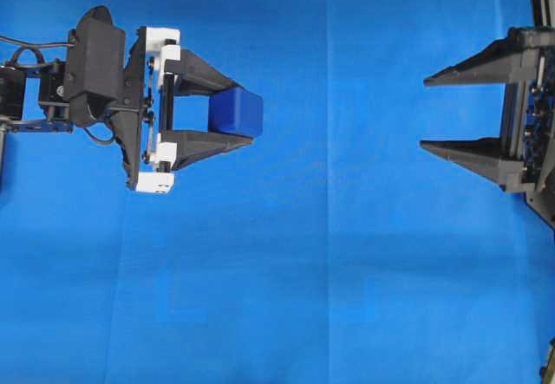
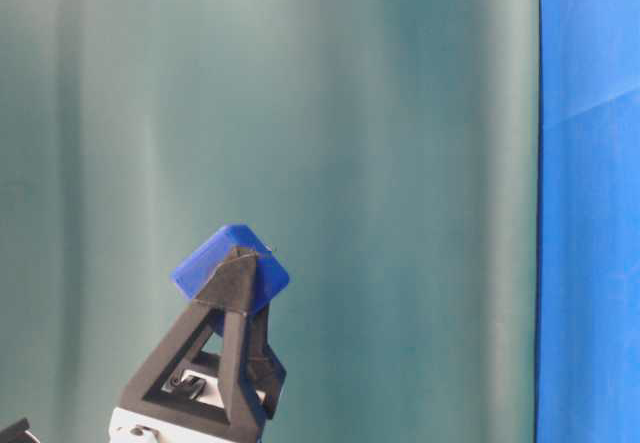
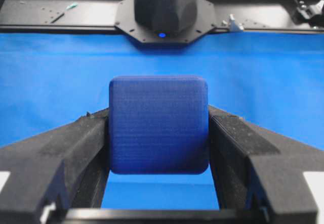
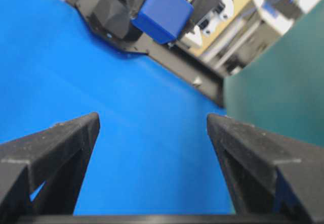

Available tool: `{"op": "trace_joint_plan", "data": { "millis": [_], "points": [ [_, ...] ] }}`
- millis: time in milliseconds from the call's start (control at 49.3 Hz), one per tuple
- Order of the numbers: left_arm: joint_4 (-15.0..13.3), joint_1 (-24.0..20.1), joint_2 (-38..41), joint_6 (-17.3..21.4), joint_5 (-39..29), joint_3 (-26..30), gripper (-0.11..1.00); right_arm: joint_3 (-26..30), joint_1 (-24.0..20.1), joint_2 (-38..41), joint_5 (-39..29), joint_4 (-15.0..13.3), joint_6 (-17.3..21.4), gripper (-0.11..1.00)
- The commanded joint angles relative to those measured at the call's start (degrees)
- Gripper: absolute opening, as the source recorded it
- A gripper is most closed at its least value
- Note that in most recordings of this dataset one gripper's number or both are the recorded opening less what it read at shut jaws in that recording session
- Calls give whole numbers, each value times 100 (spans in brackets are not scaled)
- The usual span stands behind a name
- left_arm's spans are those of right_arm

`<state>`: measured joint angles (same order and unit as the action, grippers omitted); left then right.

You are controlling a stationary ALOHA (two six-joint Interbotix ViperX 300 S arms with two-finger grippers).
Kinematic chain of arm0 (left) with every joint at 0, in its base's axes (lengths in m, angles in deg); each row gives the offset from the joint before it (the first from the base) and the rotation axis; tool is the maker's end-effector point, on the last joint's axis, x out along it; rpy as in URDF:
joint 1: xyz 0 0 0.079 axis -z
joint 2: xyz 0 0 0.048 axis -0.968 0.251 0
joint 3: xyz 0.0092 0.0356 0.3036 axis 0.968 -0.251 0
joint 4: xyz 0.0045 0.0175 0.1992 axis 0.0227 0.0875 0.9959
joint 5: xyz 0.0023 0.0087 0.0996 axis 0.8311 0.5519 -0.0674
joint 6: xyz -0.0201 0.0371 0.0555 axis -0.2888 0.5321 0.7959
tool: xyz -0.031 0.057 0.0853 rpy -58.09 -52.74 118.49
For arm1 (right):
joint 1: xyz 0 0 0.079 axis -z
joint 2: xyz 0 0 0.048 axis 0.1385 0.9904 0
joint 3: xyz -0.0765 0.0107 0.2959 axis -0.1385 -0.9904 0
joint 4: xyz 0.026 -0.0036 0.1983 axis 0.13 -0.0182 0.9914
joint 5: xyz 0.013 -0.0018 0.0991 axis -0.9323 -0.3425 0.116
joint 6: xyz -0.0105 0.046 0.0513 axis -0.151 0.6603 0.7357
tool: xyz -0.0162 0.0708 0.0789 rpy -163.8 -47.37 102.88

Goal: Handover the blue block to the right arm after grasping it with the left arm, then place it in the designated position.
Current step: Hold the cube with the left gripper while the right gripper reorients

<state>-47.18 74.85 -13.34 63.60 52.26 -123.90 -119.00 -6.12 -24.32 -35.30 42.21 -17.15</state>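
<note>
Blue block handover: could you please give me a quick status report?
Left gripper shut on the blue block, held above the cloth. Right gripper open, apart, facing it. Nothing between them.

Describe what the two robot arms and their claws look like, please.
The left arm is black, with thin black cables looping at its wrist and white plastic bracket pieces at the base of its claw. That claw has two long, pointed black fingers with open triangular frames. The right claw is all dark grey-black, with two similar tapering, pointed fingers.
</note>
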Motion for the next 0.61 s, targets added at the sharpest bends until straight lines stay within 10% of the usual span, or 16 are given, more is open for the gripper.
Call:
{"op": "trace_joint_plan", "data": {
  "millis": [0, 588],
  "points": [
    [-9, 9, -105, -9, 62, 70, 49, 141, -18, 53, 44, -369, -123, 96],
    [-9, 9, -105, -9, 105, 79, 49, 149, -26, 141, 79, -2083, -1072, 96]
  ]
}}
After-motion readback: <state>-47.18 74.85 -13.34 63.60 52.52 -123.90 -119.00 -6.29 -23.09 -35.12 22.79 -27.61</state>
